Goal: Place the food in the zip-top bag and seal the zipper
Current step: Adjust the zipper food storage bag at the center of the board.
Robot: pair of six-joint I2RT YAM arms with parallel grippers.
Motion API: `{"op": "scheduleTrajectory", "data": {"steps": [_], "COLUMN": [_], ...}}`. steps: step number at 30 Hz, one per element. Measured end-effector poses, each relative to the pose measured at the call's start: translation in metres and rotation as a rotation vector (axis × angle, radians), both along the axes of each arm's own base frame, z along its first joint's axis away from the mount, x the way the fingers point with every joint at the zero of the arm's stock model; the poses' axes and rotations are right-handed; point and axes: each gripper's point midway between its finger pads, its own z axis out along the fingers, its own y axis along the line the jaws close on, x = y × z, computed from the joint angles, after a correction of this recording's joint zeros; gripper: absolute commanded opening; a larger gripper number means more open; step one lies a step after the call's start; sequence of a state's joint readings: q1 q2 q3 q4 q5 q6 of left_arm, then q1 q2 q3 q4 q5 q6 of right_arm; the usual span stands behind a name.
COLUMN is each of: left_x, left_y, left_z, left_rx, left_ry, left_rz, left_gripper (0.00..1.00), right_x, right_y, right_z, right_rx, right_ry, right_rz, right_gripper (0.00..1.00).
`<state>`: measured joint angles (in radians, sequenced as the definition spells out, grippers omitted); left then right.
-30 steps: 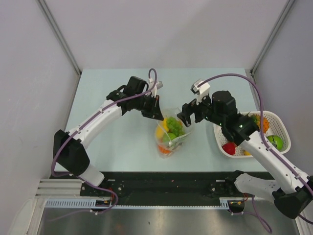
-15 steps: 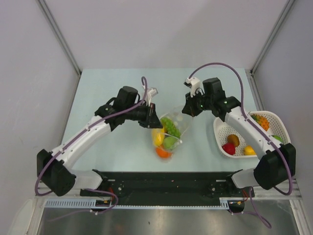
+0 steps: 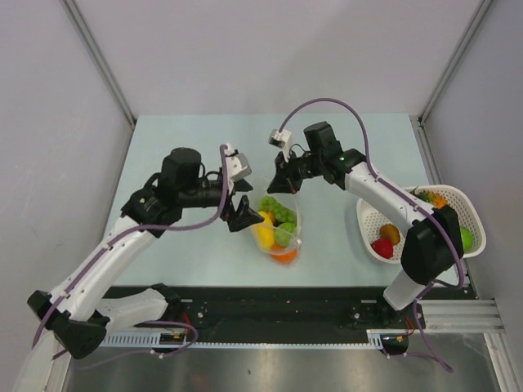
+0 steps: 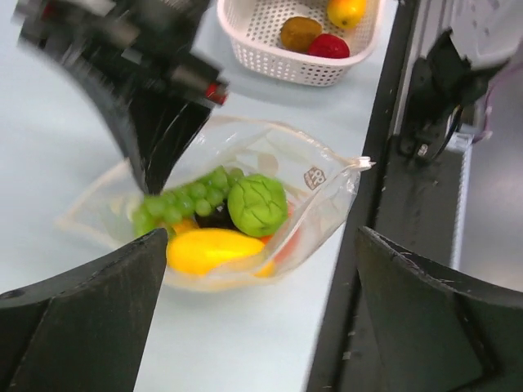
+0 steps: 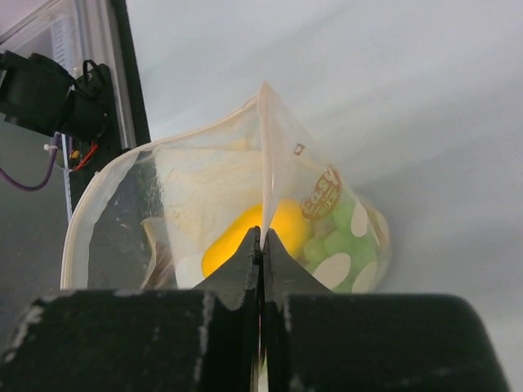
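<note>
So the zip-top bag (image 3: 279,231) sits on the tabletop (image 3: 188,147) close to its near edge, roughly in the middle, and it's already got food in it. There's a yellow mango (image 3: 264,231), a bunch of green grapes (image 3: 278,211), a bumpy green piece (image 4: 257,204) and something orange (image 3: 285,255) at the end nearest the arms. There's a dark bit under the grapes too, but I can't make out what it is.

The zipper (image 5: 122,163) isn't sealed. In the right wrist view the whitish strip curves away and the mouth gapes open.

The right gripper (image 3: 282,184) is on the far side of the bag with its fingers pressed together, pinching a fold of the clear film at the top edge and holding it up. The left gripper (image 3: 243,214) is just beside the bag's left side with its jaws spread wide and nothing in them. I can't tell if it's actually touching the plastic.

Over by the right edge of the tabletop, well apart from the bag, there's a white slotted basket (image 3: 478,224) holding more pieces: a red one (image 3: 382,247), a brown one (image 3: 391,233), a green one (image 3: 466,238) and something orange at the far end (image 3: 441,202).
</note>
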<state>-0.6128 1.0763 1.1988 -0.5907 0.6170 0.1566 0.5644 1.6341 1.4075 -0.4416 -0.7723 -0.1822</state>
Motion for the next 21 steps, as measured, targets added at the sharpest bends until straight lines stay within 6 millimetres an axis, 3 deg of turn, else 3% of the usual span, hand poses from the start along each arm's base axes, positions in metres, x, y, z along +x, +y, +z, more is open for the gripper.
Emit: {"op": "scheduleTrajectory", "data": {"steps": [4, 9, 16, 21], "left_x": [-0.027, -0.051, -0.052, -0.045], "left_y": [-0.008, -0.024, -0.033, -0.032], "left_z": [0.007, -0.026, -0.070, -0.084], "left_rx": [0.028, 0.129, 0.256, 0.294], "left_ry": [-0.192, -0.339, -0.384, -0.399], "left_rz": [-0.165, -0.338, -0.407, -0.381], "left_gripper": [1.00, 0.89, 0.83, 0.70], "right_x": [-0.005, -0.011, -0.013, -0.014], "right_y": [0.015, 0.030, 0.037, 0.036], "right_z": [0.007, 0.010, 0.010, 0.009], "right_rx": [0.021, 0.036, 0.042, 0.036], "right_ry": [-0.020, -0.028, -0.028, -0.022], "right_rz": [0.058, 0.117, 0.141, 0.141], "right_gripper": [0.00, 0.00, 0.00, 0.00]}}
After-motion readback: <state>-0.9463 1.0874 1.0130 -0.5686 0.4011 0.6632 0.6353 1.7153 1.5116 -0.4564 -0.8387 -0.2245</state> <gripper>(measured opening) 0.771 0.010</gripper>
